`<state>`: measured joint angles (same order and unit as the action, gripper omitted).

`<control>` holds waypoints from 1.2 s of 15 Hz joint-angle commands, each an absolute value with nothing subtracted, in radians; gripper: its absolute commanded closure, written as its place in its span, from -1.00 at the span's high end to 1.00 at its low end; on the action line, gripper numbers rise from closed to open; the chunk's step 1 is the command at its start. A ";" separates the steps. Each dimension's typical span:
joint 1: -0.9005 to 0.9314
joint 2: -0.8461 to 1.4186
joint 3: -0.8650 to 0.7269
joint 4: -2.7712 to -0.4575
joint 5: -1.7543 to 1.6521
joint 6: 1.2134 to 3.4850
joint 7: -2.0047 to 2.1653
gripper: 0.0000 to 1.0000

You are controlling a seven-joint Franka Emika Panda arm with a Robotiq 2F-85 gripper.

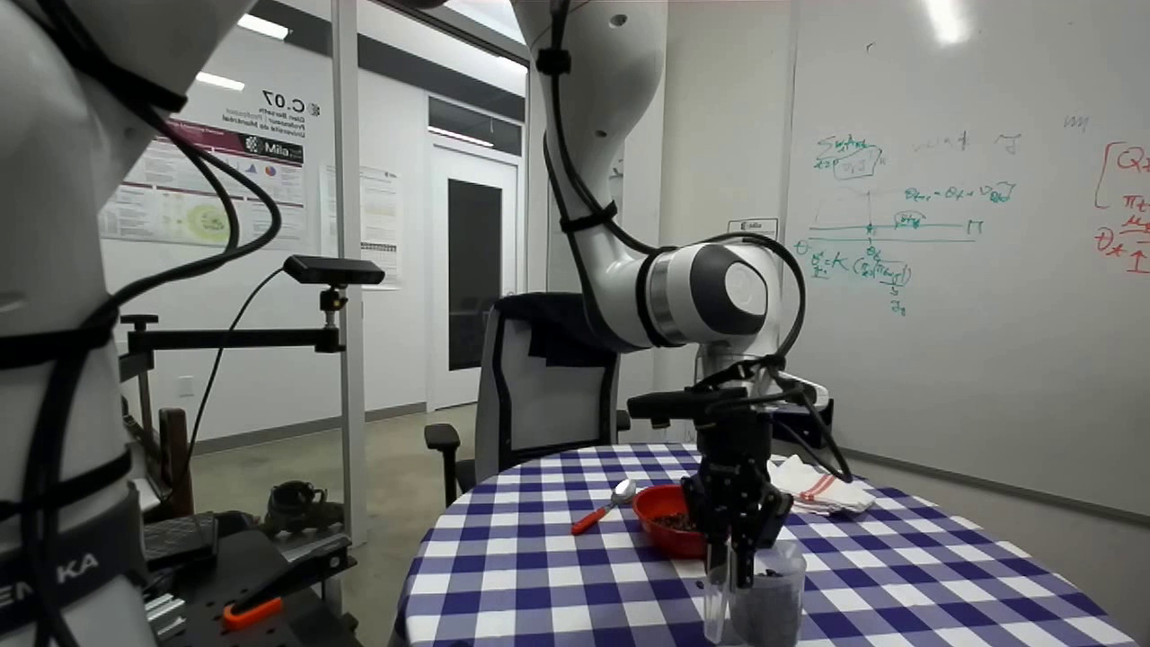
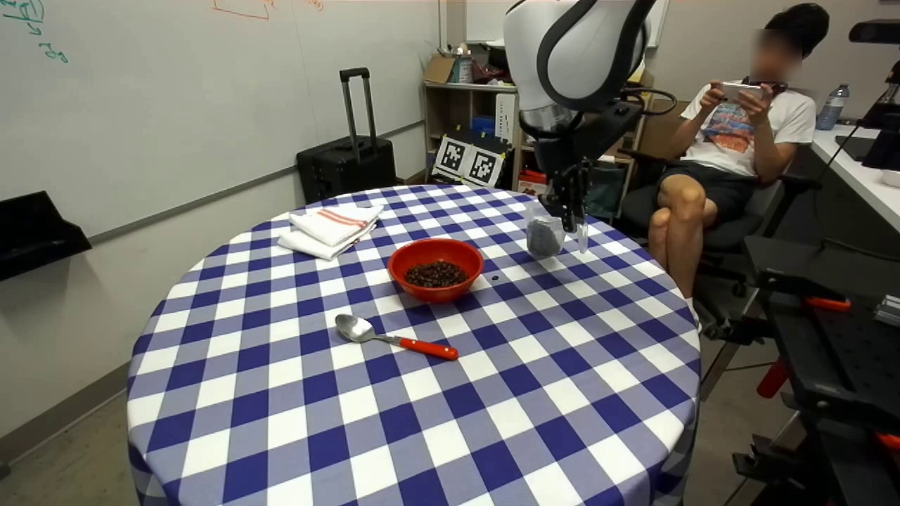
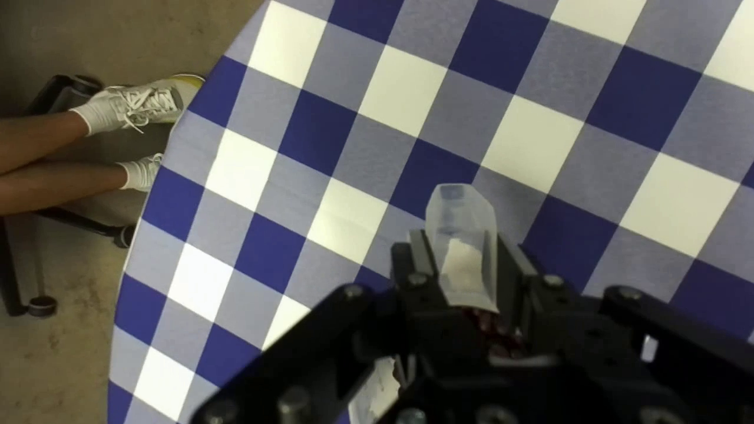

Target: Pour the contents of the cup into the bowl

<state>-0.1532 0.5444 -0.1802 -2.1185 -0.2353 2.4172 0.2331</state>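
The cup [image 1: 771,609] is a clear greyish tumbler with a clear handle, and dark contents show in it. It also shows near the table's far side in an exterior view [image 2: 543,237]. My gripper [image 1: 729,575] points down, its fingers closed on the cup's handle [image 3: 459,221]; it also shows in an exterior view [image 2: 574,223]. In the wrist view [image 3: 464,254] dark reddish pieces show below the handle, and most of the cup is hidden. I cannot tell whether the cup's base touches the table. The red bowl [image 2: 409,287], with dark beans inside, stands beside the cup, apart from it [image 1: 672,545].
A spoon with a red handle [image 2: 427,347] lies beside the bowl. A folded white cloth [image 2: 330,230] lies near the whiteboard side of the checked table [image 2: 316,436]. A small dark speck lies between bowl and cup. A seated person [image 2: 735,133] is past the table edge.
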 commanded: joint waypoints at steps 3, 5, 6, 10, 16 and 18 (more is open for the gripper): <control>-0.120 0.513 -0.234 -2.235 -0.178 2.554 0.335 -0.86; -0.117 0.512 -0.236 -2.249 -0.161 2.560 0.337 -0.86; -0.115 0.508 -0.238 -2.256 -0.154 2.563 0.338 -0.86; -0.119 0.472 -0.230 -2.267 -0.113 2.546 0.322 -0.86; -0.120 0.412 -0.234 -2.288 -0.099 2.547 0.324 0.65; -0.126 0.388 -0.226 -2.307 -0.092 2.554 0.306 0.94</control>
<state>-0.1368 0.4439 -0.2192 -2.2560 -0.1211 2.5401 0.3248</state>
